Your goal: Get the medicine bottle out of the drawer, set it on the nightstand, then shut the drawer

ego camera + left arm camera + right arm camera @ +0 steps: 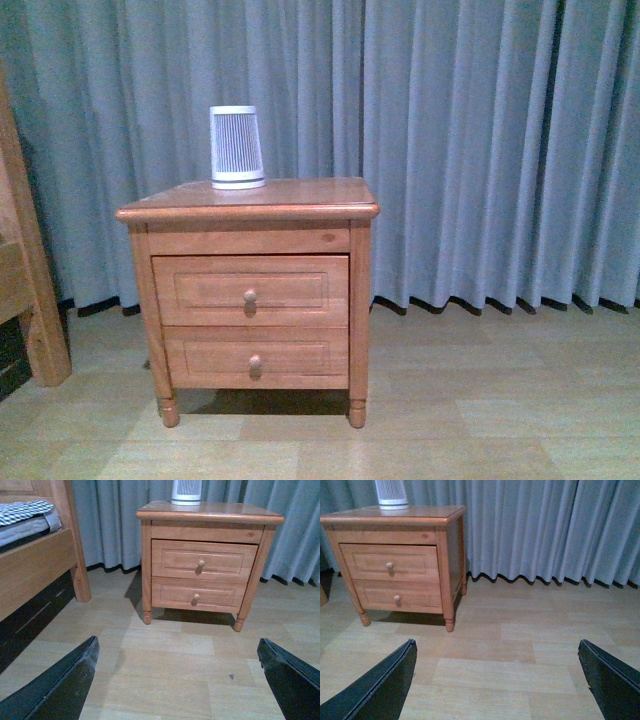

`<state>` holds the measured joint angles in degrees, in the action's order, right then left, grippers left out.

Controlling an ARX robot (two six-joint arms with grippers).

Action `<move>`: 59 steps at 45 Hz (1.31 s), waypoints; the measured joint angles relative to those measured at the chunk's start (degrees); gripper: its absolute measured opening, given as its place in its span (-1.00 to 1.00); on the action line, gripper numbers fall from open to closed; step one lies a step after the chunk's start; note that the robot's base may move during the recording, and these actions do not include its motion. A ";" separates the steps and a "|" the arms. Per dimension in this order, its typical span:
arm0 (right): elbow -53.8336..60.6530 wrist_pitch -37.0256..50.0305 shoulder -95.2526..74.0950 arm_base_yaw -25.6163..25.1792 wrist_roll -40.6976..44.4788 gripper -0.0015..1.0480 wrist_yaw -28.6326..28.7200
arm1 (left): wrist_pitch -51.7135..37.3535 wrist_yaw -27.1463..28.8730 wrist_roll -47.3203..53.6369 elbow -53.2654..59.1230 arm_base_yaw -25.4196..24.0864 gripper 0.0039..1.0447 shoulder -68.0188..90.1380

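Observation:
The reddish-brown nightstand (300, 200) stands against the curtain, also in the left wrist view (230, 514) and the right wrist view (430, 515). Its upper drawer (200, 290) (175, 560) (365, 562) is shut, with a small round knob. The medicine bottle is hidden. My left gripper (177, 652) is open over the bare floor, well short of the nightstand. My right gripper (495, 652) is also open over the floor, off to the nightstand's right side. Neither arm shows in the front view.
A large white slatted cylinder (237, 148) stands on the nightstand top at the back left. A shallower lower drawer (200, 358) is shut. A wooden bed frame (37, 565) with a checked cover stands left of the nightstand. Grey curtains (480, 140) hang behind.

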<state>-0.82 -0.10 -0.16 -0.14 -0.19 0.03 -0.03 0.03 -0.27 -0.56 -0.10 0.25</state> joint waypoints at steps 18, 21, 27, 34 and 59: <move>0.00 0.00 0.00 0.02 0.00 0.87 0.11 | 0.00 -0.02 0.00 0.00 0.00 0.88 0.00; 0.00 0.00 0.00 0.02 0.00 0.87 0.11 | 0.00 -0.02 0.00 0.00 0.00 0.88 0.00; 0.00 0.00 0.00 0.02 0.00 0.87 0.13 | 0.00 0.00 -0.02 0.00 0.00 0.88 0.00; 0.00 0.00 0.00 0.02 0.00 0.87 0.02 | 0.00 0.00 0.00 0.00 0.00 0.88 0.00; 0.00 0.00 -0.07 0.02 0.00 0.87 0.13 | -30.77 -3.76 -9.81 -2.56 3.56 0.88 36.33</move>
<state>-0.82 -0.10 -0.23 -0.12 -0.19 0.16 -30.81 -3.73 -10.09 -3.11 3.46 36.58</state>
